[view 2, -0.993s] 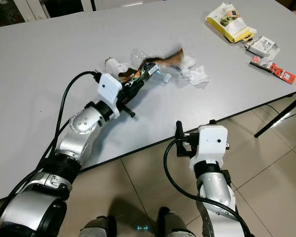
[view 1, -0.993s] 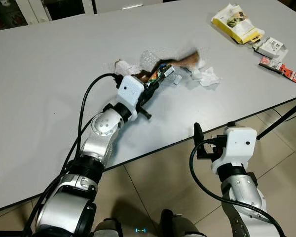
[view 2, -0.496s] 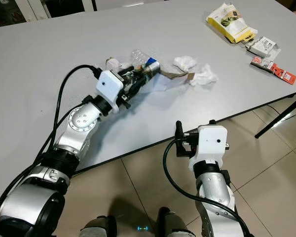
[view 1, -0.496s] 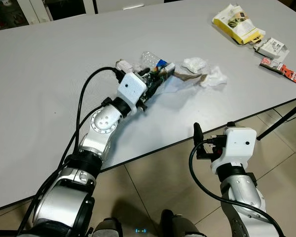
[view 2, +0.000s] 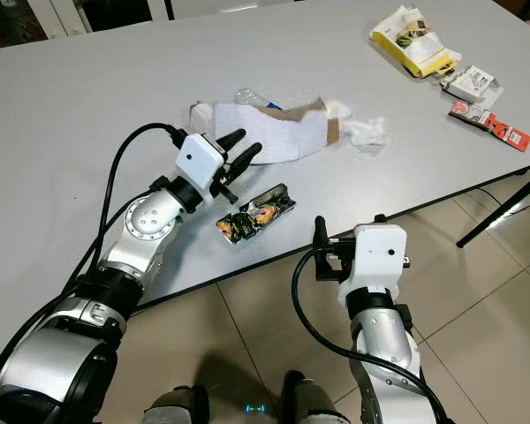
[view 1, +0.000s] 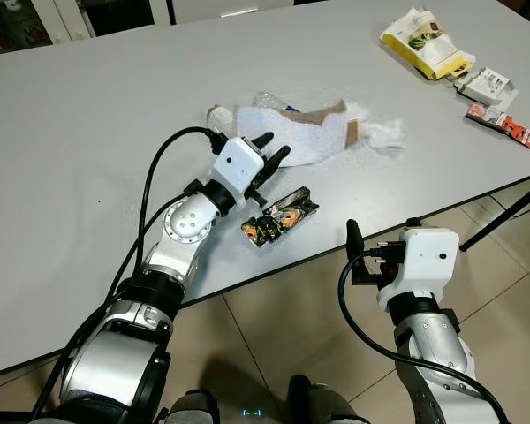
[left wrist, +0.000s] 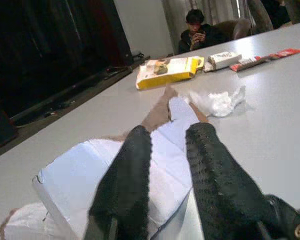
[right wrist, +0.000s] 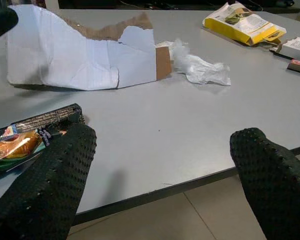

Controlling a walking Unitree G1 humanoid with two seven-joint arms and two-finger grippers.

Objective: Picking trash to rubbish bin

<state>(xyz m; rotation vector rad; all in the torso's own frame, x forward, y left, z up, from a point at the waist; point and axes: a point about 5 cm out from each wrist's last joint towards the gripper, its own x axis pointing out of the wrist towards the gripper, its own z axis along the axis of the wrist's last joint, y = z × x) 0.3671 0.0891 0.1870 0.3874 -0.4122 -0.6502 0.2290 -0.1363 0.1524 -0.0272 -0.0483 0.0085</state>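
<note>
A dark snack wrapper (view 1: pixel 280 215) with orange print lies flat on the grey table (view 1: pixel 97 159), close to its front edge. My left gripper (view 1: pixel 272 148) hovers open just behind it, holding nothing, its fingers (left wrist: pixel 135 165) pointing at a torn white and brown cardboard piece (view 1: pixel 300 141). Crumpled white tissue (view 1: pixel 386 134) lies at the cardboard's right end. A bit of clear plastic (view 1: pixel 263 96) peeks out behind the cardboard. Below the table edge my right gripper (right wrist: pixel 165 145) is open and empty, with the wrapper (right wrist: pixel 20 142) in front of one finger.
At the table's far right corner lie a yellow packet (view 1: pixel 424 42), a small white box (view 1: pixel 488 84) and a red packet (view 1: pixel 517 131). A table leg (view 1: pixel 503 212) slants over the tiled floor on the right. A person (left wrist: pixel 197 25) sits beyond the table.
The left gripper opened and let go of the snack wrapper, which now lies on the table near the front edge. The cardboard now stands upright. The right arm has not moved.
</note>
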